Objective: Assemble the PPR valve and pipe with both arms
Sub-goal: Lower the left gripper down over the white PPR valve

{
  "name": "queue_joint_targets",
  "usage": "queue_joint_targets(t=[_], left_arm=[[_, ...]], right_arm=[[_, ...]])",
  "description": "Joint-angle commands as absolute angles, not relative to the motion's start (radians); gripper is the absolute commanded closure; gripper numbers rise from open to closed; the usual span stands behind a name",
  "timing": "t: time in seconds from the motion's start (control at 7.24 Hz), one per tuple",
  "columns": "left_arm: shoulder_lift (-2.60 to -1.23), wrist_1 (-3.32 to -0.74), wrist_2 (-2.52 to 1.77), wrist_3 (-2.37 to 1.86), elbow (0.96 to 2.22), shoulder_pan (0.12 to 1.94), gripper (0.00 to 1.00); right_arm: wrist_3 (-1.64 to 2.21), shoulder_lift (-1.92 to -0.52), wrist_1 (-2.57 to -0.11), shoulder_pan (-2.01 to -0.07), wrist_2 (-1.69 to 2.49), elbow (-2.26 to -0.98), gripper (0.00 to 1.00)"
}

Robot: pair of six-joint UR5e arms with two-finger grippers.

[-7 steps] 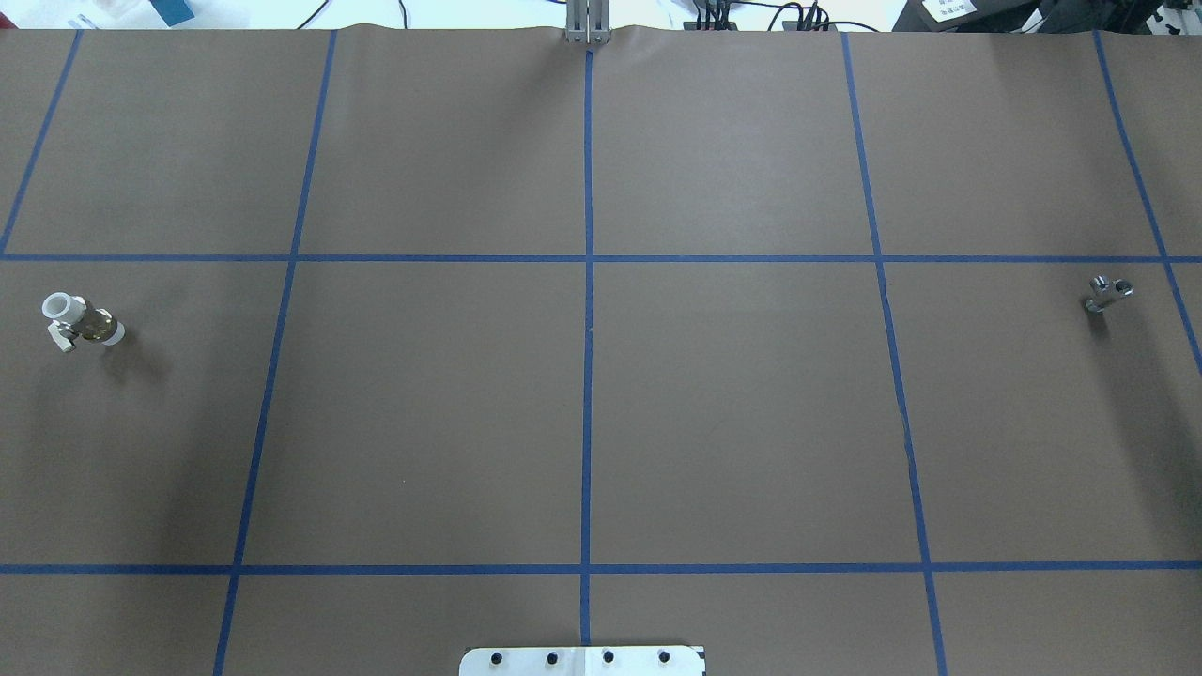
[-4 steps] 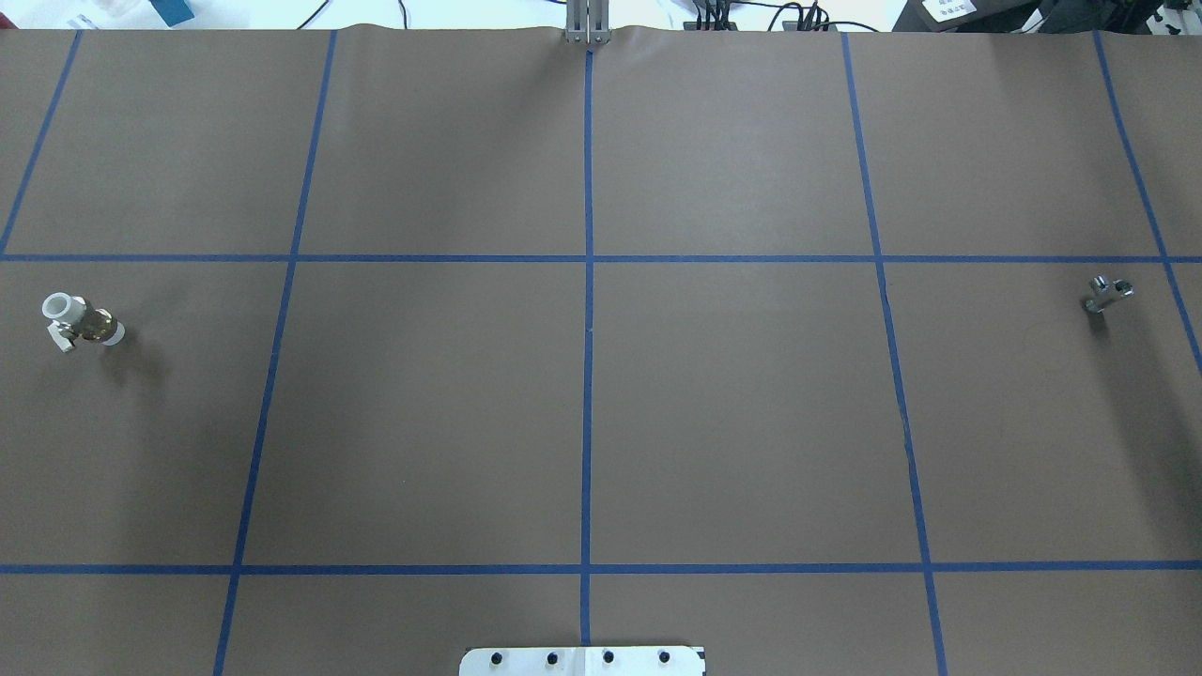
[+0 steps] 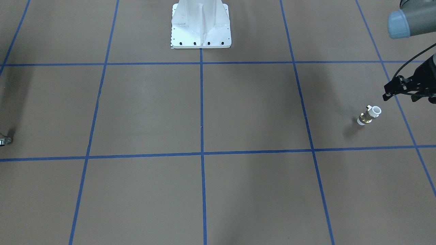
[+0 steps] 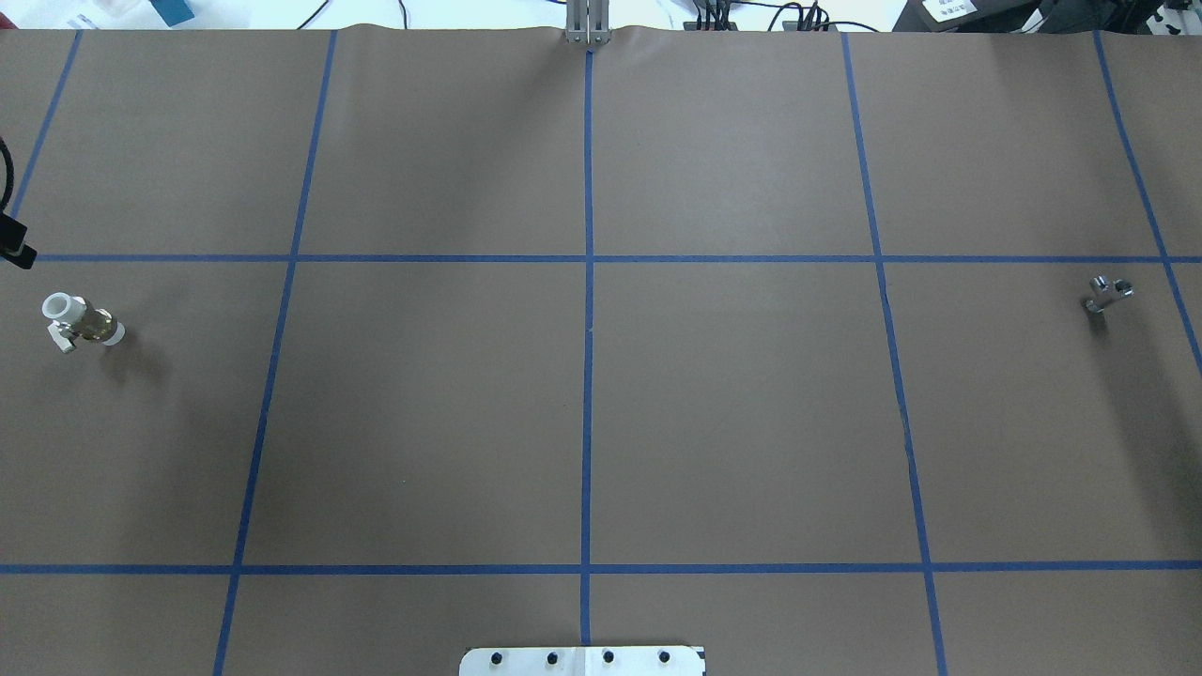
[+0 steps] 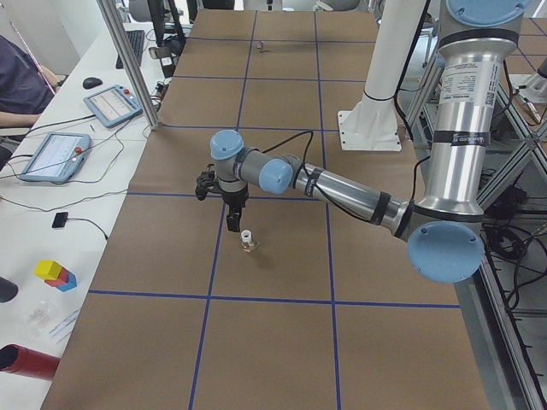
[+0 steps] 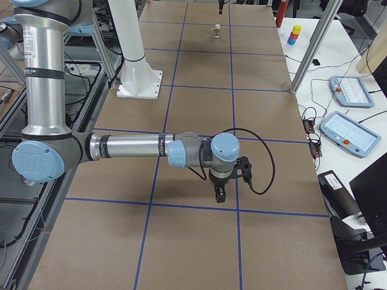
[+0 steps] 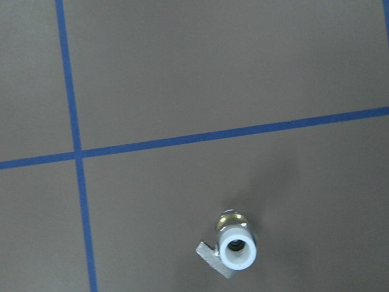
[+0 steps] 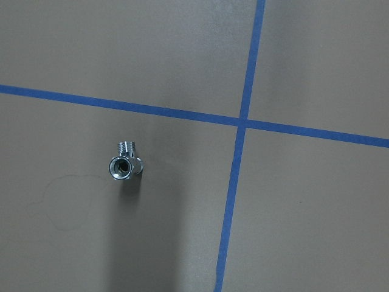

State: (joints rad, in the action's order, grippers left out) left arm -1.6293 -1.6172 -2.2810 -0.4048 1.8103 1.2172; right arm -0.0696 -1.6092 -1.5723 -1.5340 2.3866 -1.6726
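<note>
Hovering over parts at opposite table [image 5: 273,342] ends.
Lower centre of the left-end view, the left gripper [image 5: 232,222] hangs above the upright PPR valve [image 5: 247,241], jaws wide open. At that frame's top, far off, lies the pipe [image 5: 261,49]; the right gripper [image 6: 219,193] above it has jaw spacing impossible to tell. Lettering [image 5: 455,94] on the left arm [image 5: 342,190] is too small to read.

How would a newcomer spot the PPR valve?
On the brown table gridded with blue tape, go to the overhead view's far left edge, middle row. The PPR valve sits there: brass body, white ring ends, small grey lever, unlike the all-silver pipe at the opposite edge.
</note>
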Motion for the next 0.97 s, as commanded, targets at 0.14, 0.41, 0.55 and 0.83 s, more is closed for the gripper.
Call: queue_joint_targets(t=[0.14,0.41,0.55,0.83], left_arm=[[-1.617,-1.824,-2.246,-0.434,1.665,1.177,0.00],[-1.626,-1.825,-2.250,-0.475,1.670,1.160,0.00],[-1.632,-1.824,-2.253,-0.497,1.678,1.148,0.00],[-1.631,-1.824,-2.247,-0.506,1.674,1.105,0.00]], right_arm=[[-0.069,-1.609,-1.572,-1.534,2.393,-1.672,0.00],[-0.071,-1.609,-1.572,-1.534,2.390,-1.671,0.00],[-0.071,-1.608,-1.572,-1.534,2.387,-1.667,0.00],[-0.071,-1.609,-1.572,-1.534,2.388,-1.666,0.00]])
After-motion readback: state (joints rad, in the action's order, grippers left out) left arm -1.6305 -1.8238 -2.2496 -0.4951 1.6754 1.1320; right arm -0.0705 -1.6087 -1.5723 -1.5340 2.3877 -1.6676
